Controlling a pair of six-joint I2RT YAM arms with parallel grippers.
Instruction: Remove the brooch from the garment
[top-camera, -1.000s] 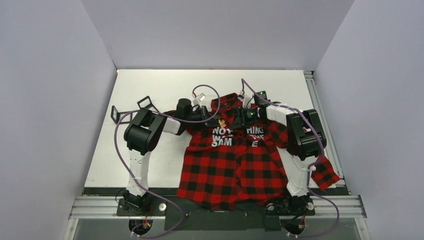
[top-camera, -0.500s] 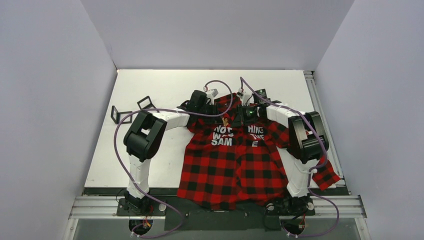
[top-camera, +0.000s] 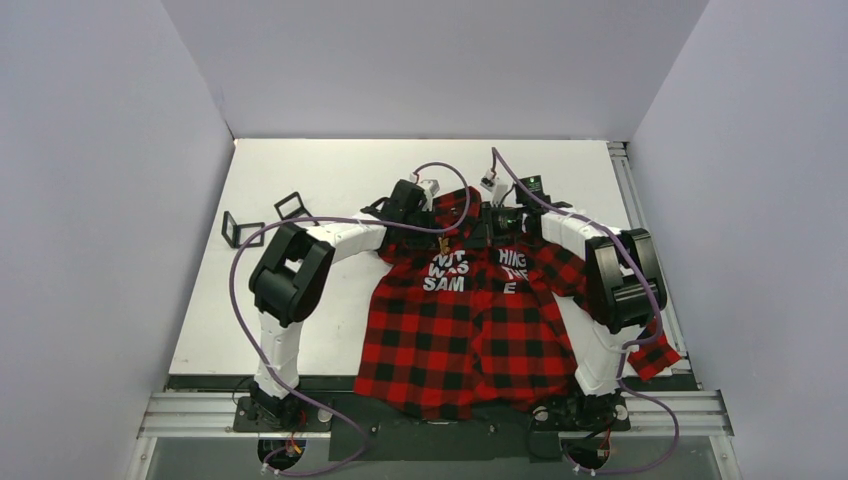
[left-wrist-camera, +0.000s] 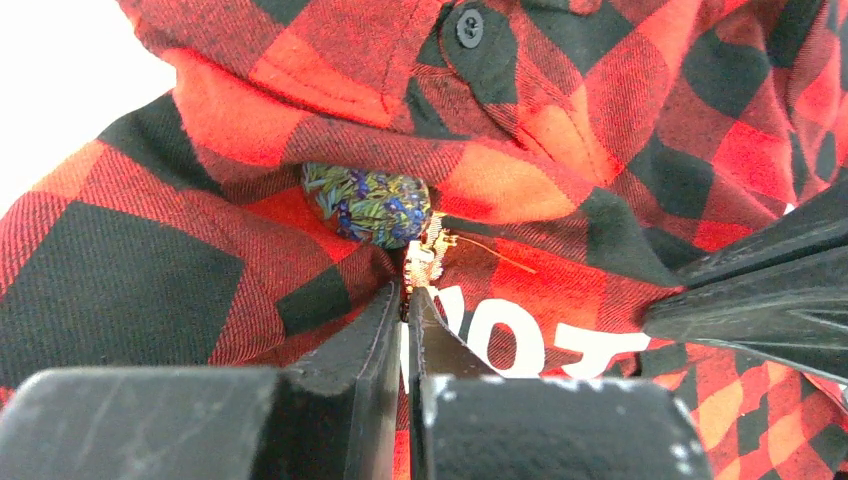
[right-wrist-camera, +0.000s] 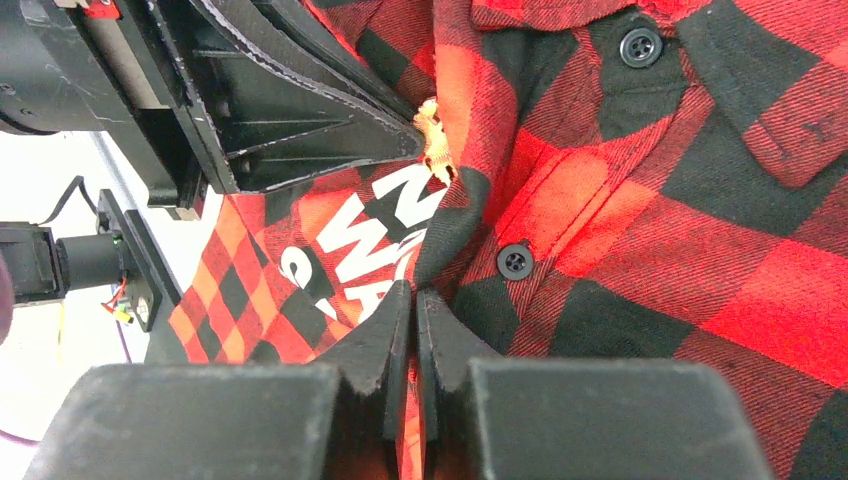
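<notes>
The garment (top-camera: 465, 320), a red-and-black check shirt with white letters, lies flat on the table. The brooch (left-wrist-camera: 430, 250), a small orange-gold jagged pin, sits just above the letters below the collar; it also shows in the right wrist view (right-wrist-camera: 434, 135) and the top view (top-camera: 446, 241). My left gripper (left-wrist-camera: 408, 297) is shut with its tips on the brooch's lower edge. My right gripper (right-wrist-camera: 413, 292) is shut on a raised fold of the garment beside a button (right-wrist-camera: 514, 260). The two grippers face each other across the brooch.
Two small black frames (top-camera: 243, 228) stand on the white table (top-camera: 330, 170) to the left of the shirt. The right sleeve (top-camera: 652, 350) hangs by the right arm's base. A blue-green patterned patch (left-wrist-camera: 368, 203) shows under the collar fold. Grey walls enclose the table.
My left gripper has turned at the brooch below the collar. The right gripper has shifted slightly away from me and the right elbow has swung outward.
</notes>
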